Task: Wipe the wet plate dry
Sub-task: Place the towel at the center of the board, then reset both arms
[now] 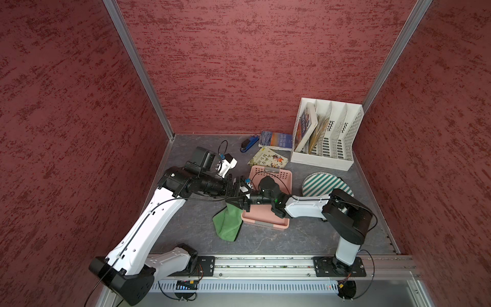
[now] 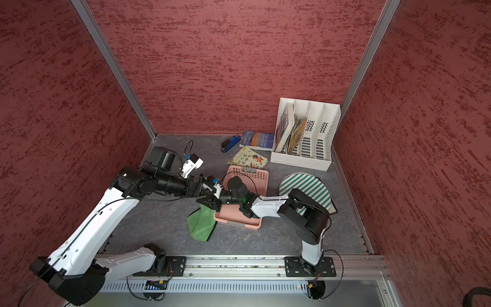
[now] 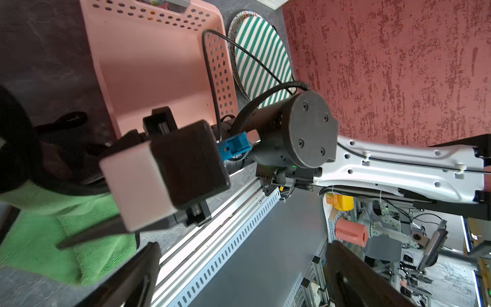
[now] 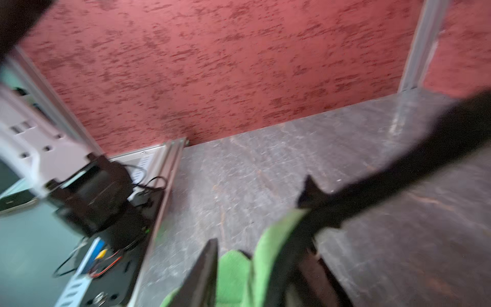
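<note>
In both top views, the right arm is stretched low across the basket (image 1: pixel 263 216). The right gripper (image 1: pixel 236 205) is clamped on the raised top of the cloth (image 1: pixel 228 224), which hangs to the table just beside the basket. The left gripper (image 1: pixel 243 186) is held above it, jaws wide apart. The plate (image 1: pixel 321 183) lies flat at the basket's opposite side. Behind the basket, books (image 1: pixel 305 125) are leaned in the rack (image 1: pixel 318 159).

In the left wrist view, the spread jaws are seen over the right wrist, with the plate (image 3: pixel 260 61) beyond the basket (image 3: pixel 148 66).

In the blurred right wrist view, cloth (image 4: pixel 236 268) is seen between the fingers (image 4: pixel 206 268).
</note>
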`<state>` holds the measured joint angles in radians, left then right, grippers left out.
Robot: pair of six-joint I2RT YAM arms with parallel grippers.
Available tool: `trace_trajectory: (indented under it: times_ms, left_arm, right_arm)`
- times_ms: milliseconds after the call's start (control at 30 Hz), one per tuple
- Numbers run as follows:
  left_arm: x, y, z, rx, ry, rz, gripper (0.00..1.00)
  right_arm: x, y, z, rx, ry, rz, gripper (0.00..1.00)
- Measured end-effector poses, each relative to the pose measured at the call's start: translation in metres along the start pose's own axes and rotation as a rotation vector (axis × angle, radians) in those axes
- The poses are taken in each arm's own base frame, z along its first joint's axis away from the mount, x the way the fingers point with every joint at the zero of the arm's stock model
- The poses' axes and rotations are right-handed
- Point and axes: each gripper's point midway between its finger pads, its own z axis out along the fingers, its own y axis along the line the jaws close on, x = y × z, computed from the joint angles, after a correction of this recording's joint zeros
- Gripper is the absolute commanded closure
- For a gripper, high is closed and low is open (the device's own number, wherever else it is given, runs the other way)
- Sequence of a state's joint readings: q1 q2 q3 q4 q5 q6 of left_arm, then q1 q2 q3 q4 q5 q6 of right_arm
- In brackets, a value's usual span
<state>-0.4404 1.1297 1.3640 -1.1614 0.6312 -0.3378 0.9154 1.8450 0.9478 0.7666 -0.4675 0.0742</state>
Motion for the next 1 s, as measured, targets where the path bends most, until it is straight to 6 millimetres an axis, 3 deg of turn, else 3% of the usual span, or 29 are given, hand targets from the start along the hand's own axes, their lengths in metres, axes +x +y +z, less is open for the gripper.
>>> trace_trajectory:
  times_ms: [33, 67, 133, 167, 233, 300, 367, 433, 533, 633, 667, 767, 900, 1000]
  left_arm:
    - [-0.004, 0.001, -0.007, -0.024, -0.039, 0.01, 0.0]
    - [-0.008, 0.001, -0.017, -0.052, -0.092, 0.029, 0.0]
    - [-0.014, 0.002, -0.043, -0.116, -0.234, 0.08, 0.0]
    - [-0.017, 0.004, -0.057, -0.147, -0.321, 0.104, 0.0]
    - [-0.016, 0.014, -0.076, -0.202, -0.465, 0.125, 0.0]
    - [-0.015, 0.036, -0.081, -0.265, -0.571, 0.115, 0.0]
    - [-0.016, 0.07, -0.069, -0.352, -0.625, 0.073, 0.0]
    - [-0.016, 0.109, -0.051, -0.452, -0.654, 0.022, 0.0]
    - [-0.011, 0.159, -0.03, -0.574, -0.693, -0.033, 0.0]
    - [-0.006, 0.197, -0.028, -0.7, -0.767, -0.052, 0.0]
    - [-0.007, 0.208, -0.03, -0.751, -0.802, -0.046, 0.0]
    - [-0.009, 0.242, -0.034, -0.908, -0.902, 0.011, 0.0]
    - [-0.011, 0.274, -0.037, -1.034, -0.912, 0.097, 0.0]
    - [-0.019, 0.288, -0.043, -1.054, -0.92, 0.103, 0.0]
  right_arm:
    - [-0.006, -0.013, 0.005, 0.06, -0.015, 0.007, 1.0]
    - [-0.015, -0.029, 0.012, 0.117, -0.033, 0.006, 0.78]
    - [-0.03, -0.055, 0.023, 0.195, -0.042, 0.018, 0.13]
    - [-0.036, -0.065, 0.024, 0.233, -0.036, 0.023, 0.03]
    - [-0.044, -0.082, 0.011, 0.335, -0.036, 0.032, 0.01]
    - [-0.052, -0.091, -0.02, 0.433, -0.035, 0.04, 0.01]
    - [-0.07, -0.102, -0.055, 0.525, -0.025, 0.063, 0.01]
    - [-0.105, -0.119, -0.091, 0.628, -0.045, 0.073, 0.01]
    - [-0.152, -0.127, -0.147, 0.736, -0.104, 0.079, 0.01]
    - [-0.163, -0.12, -0.203, 0.823, -0.147, 0.12, 0.01]
    - [-0.159, -0.117, -0.223, 0.87, -0.156, 0.139, 0.01]
    - [-0.109, -0.12, -0.295, 1.099, -0.149, 0.21, 0.01]
    - [-0.01, -0.133, -0.387, 1.474, -0.077, 0.231, 0.02]
    - [0.052, -0.14, -0.424, 1.647, 0.037, 0.212, 0.02]
